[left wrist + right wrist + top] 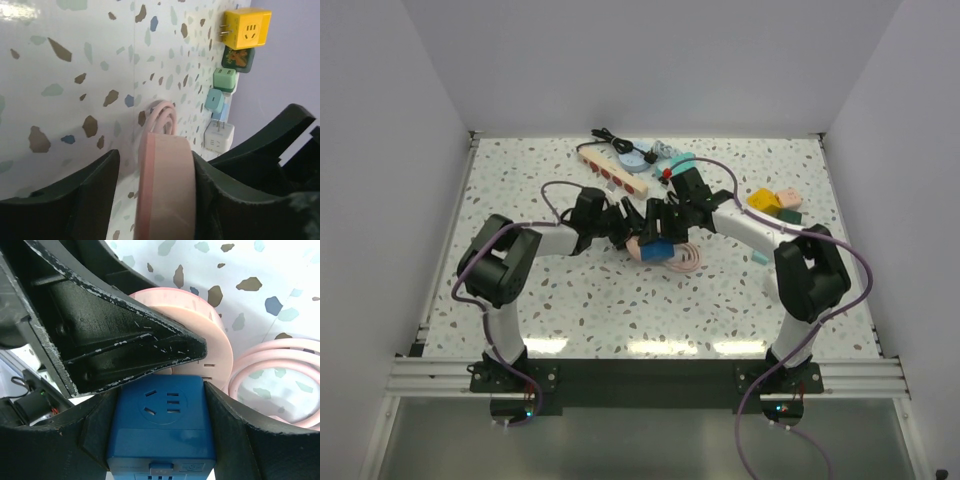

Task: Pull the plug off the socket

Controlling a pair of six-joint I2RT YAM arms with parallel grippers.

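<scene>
The socket (612,172), a cream strip with red outlets and a black cord, lies at the back, away from both grippers. At the table's middle my left gripper (636,228) is closing on a pink flat round piece (167,190), on edge between its fingers. That piece also shows in the right wrist view (212,340), with outlet slots. My right gripper (667,226) is shut on a blue cube plug (162,415), which sits against the pink piece's face. The blue plug (657,250) and the pink piece (637,243) show below the two grippers in the top view.
The pink coiled cable (688,258) lies just right of the pink piece on the table. Several cube adapters, yellow (247,27), green, teal and white, lie at the right (775,203). A teal block (682,160) and small items lie near the strip. White walls surround the table.
</scene>
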